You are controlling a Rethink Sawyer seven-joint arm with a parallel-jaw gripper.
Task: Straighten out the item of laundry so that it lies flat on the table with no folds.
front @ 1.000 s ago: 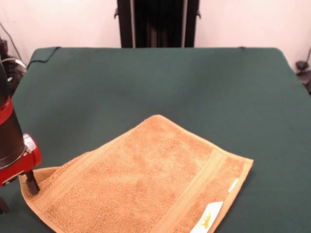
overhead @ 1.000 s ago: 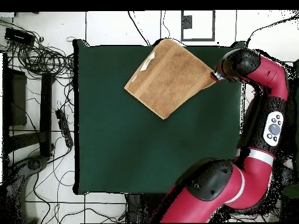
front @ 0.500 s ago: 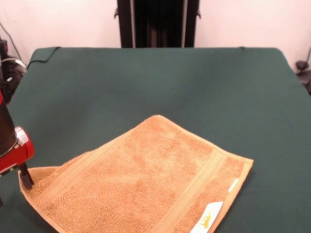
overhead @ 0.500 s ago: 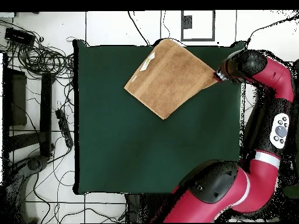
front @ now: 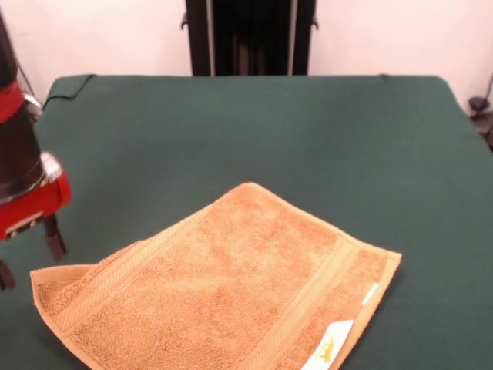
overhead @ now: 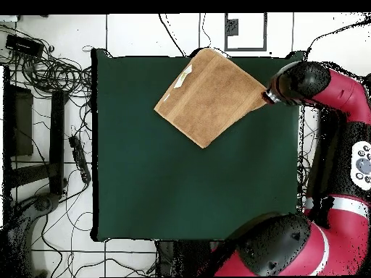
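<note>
Towel point(front: 223, 289) corner released; gripper point(front: 29, 258) lifted clear.

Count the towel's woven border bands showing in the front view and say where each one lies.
2. On the towel, one band runs near the raised corner by the gripper; the other runs beside the edge with the white label. The towel's near edge is cut off.

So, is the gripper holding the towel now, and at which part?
Nothing is held. The gripper is open, raised clear above the towel near its corner.
</note>
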